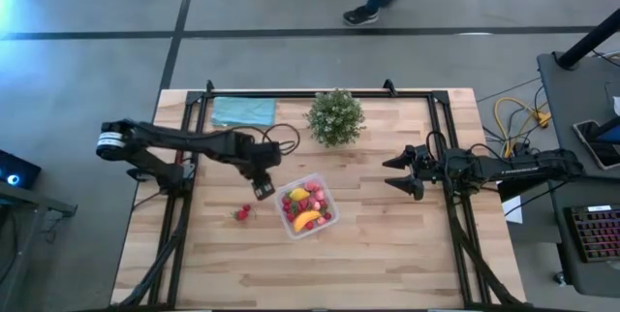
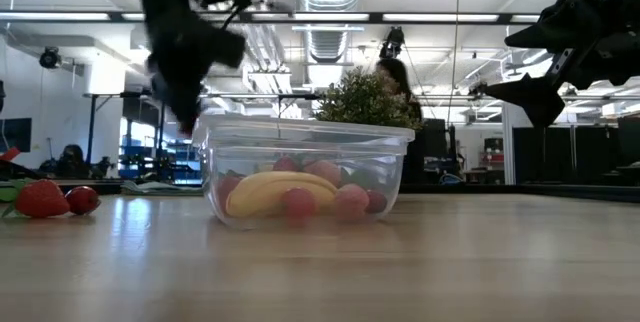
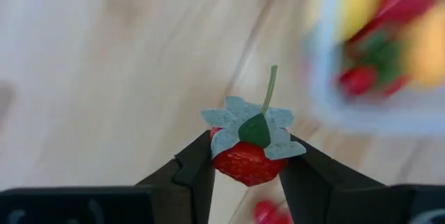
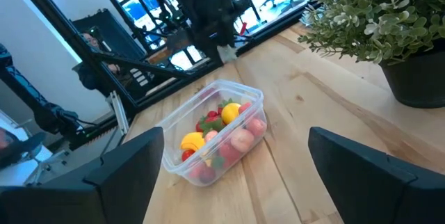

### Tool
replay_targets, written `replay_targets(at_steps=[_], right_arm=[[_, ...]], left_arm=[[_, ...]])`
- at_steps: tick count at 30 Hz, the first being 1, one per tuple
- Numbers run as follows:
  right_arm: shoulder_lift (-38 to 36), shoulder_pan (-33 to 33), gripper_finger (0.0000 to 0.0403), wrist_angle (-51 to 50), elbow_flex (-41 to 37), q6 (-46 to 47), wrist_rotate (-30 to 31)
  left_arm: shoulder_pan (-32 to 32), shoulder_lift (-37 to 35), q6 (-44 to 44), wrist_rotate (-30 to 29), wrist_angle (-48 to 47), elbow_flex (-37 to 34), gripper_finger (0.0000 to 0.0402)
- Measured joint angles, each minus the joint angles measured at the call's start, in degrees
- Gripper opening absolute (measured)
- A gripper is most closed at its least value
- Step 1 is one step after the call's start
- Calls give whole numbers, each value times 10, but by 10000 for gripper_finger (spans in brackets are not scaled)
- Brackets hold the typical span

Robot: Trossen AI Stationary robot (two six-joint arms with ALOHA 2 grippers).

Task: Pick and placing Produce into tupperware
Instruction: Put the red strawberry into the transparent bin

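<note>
Left wrist view: the left gripper (image 3: 247, 175) is pinching a red toy strawberry (image 3: 245, 160), best released squarely over the clear square plastic tupperware (image 3: 379, 109) at upper right.

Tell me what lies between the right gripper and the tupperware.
Nothing: in the high view only bare wood separates the open right gripper from the tupperware; the right wrist view shows that same bare stretch.
</note>
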Motion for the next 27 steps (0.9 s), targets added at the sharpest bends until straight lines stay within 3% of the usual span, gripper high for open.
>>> replay_targets(at_steps=[8, 16, 22, 27], right_arm=[[0, 0, 346, 0, 0, 0, 0], [0, 0, 347, 0, 0, 0, 0], [0, 0, 348, 0, 0, 0, 0], [0, 0, 348, 0, 0, 0, 0]], left_arm=[[-10, 8, 15, 43, 136, 77, 119], [-39, 101, -78, 124, 192, 100, 119], [-59, 176, -124, 135, 185, 145, 129], [-59, 194, -129, 148, 122, 185, 183]])
